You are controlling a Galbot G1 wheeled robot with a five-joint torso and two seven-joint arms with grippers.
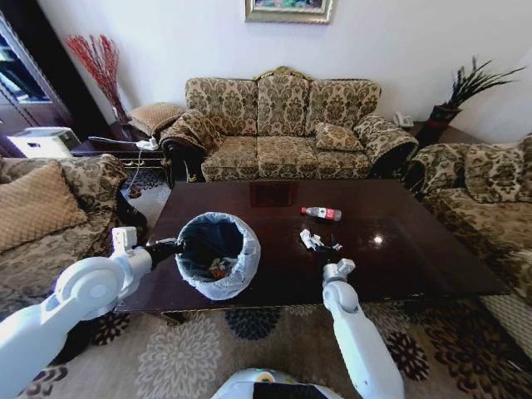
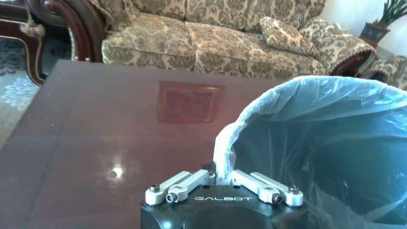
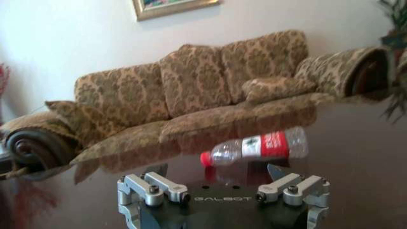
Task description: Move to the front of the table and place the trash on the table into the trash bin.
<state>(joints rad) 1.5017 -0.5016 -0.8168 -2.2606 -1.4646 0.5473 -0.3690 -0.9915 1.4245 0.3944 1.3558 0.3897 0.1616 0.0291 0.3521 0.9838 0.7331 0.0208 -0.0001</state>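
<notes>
Sofa [image 1: 283,125] behind table [image 1: 416,249]; bottle [image 1: 321,214], bin [image 1: 218,254]

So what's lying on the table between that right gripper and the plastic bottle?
In the head view, nothing lies between the right gripper and the bottle.
</notes>
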